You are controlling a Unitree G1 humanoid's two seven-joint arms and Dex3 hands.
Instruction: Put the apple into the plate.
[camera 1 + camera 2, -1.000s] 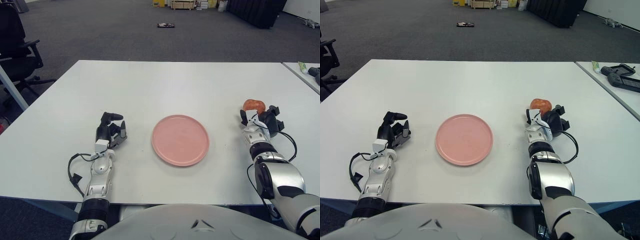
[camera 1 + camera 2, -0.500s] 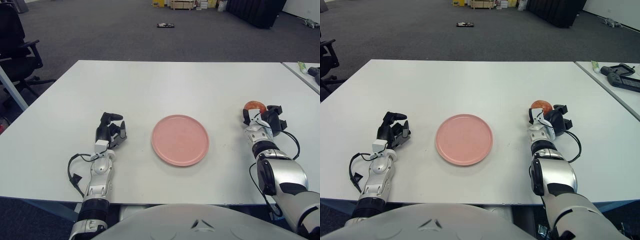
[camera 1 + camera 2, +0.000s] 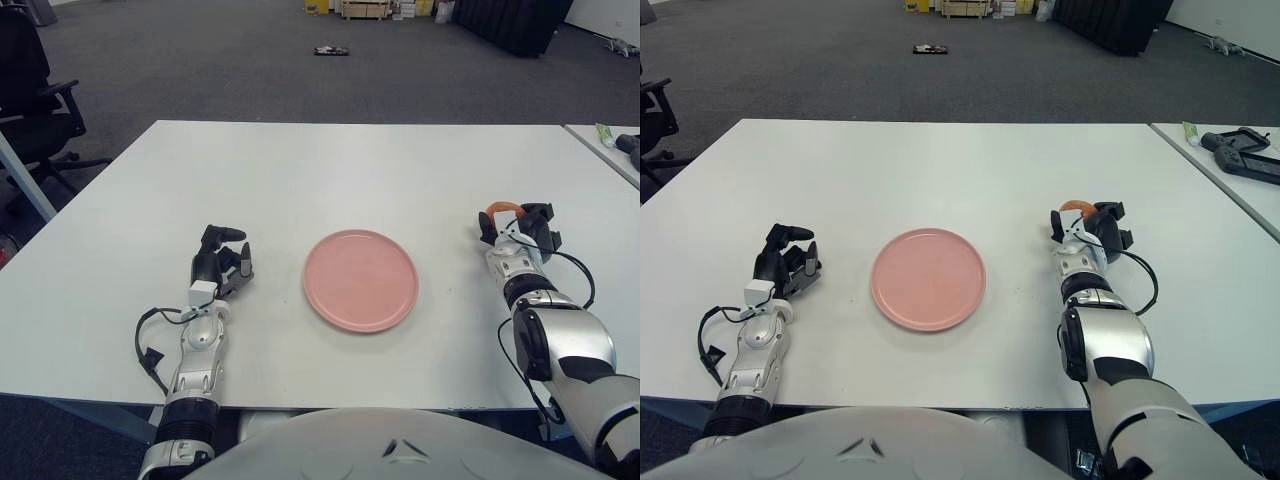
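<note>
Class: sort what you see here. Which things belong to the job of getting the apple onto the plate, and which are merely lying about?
Belongs to the job:
apple, mostly hidden behind the right hand
pink plate, bare
right hand, fingers around the apple
white table

Lying about:
left hand, idle left of the plate
office chair
black device on the neighbouring table

right hand (image 3: 1087, 228) at centre right closes over the apple (image 3: 1074, 206); pink plate (image 3: 929, 278) sits mid-frame.

Legible text/labels/brands/nos./signs: none, whether on table items, either arm, or bkgd floor clutter.
</note>
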